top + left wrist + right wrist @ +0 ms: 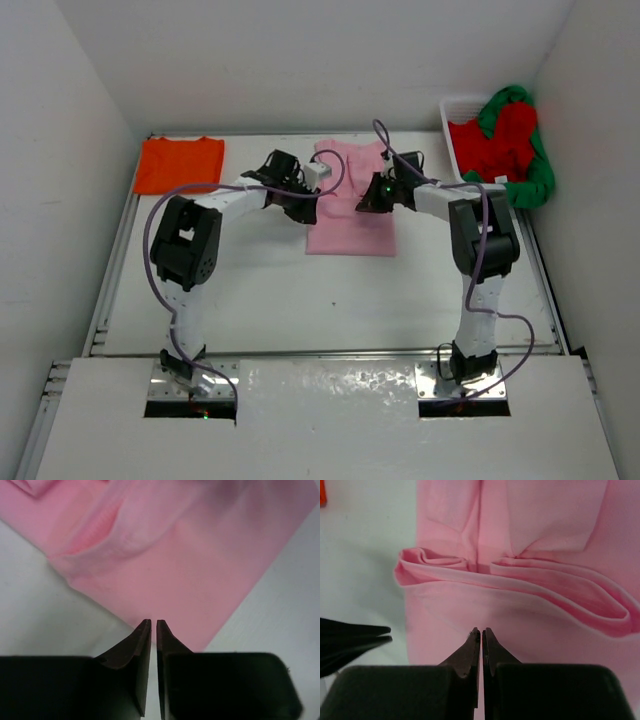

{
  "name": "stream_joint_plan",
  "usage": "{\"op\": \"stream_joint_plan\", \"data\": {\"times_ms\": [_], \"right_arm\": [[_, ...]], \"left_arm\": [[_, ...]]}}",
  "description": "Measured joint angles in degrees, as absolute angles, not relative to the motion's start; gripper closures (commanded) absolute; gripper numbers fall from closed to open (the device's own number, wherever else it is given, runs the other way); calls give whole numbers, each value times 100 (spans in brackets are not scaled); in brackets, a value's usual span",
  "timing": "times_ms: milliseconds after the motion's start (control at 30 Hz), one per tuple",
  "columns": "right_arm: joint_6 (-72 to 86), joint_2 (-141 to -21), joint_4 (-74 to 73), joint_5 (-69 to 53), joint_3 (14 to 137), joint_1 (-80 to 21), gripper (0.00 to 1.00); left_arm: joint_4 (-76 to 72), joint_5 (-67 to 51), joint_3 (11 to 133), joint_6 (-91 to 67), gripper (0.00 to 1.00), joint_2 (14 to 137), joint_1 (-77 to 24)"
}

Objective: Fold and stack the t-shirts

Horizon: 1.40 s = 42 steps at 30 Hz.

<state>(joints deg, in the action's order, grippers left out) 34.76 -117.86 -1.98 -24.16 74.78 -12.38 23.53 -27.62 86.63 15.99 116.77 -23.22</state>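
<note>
Left gripper (153, 622) and right gripper (481, 630) sit nearly closed over the pink t-shirt (200, 555); a cloth pinch cannot be confirmed, so verify grip, then fold with edges level.

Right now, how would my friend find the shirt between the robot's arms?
On the white table, look toward the far edge. The pink t-shirt lies in the middle, under the left tool and right tool. It's the only pink one: the orange t-shirt is far left, the red t-shirt and green t-shirt overflow the basket on the right.
</note>
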Motion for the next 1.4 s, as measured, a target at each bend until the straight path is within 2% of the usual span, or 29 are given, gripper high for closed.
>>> {"op": "stream_joint_plan", "data": {"times_ms": [100,267,500,667,833,933,967,1033,1067,1167,1267,1400], "right_arm": [[3623,-12079,-180,-2412,7529,-1251,100],[3758,-12462,-150,-2193,7787,-1229,100],[3800,-12462,34,-1354,7874,-1094,100],[3726,-12680,-158,-805,8381,-1022,100],[3411,-12822,-569,-340,8755,-915,100],[3076,-12807,-882,-246,8995,-854,100],[2985,-12790,-982,-239,9065,-836,97],[2733,-12689,-1310,-220,9277,-799,87],[2641,-12586,-1470,-213,9319,-794,77],[2432,-11928,-1865,-268,9137,-801,56],[2405,-10862,-1973,-368,8305,-803,50],[2558,-9832,-2084,-589,7164,-827,43]], "left_arm": [[2272,-2880,8359,1343,86,11681,-2373],[1850,-2755,8291,1050,86,11865,-2475],[1505,-2399,8276,862,88,12215,-2519],[1411,-2311,8250,884,88,12215,-2521],[1457,-2309,8283,1009,79,12208,-2541],[1831,-2156,8527,1234,69,12210,-2547],[2008,-2099,8665,1350,62,12210,-2554],[2397,-1988,9048,1559,57,12210,-2578],[2545,-1931,9258,1695,56,12210,-2580],[2912,-1865,9957,2248,55,12147,-2609],[3280,-1848,10079,3089,54,11819,-2694],[3500,-1621,9085,4303,48,11098,-2982]]}}
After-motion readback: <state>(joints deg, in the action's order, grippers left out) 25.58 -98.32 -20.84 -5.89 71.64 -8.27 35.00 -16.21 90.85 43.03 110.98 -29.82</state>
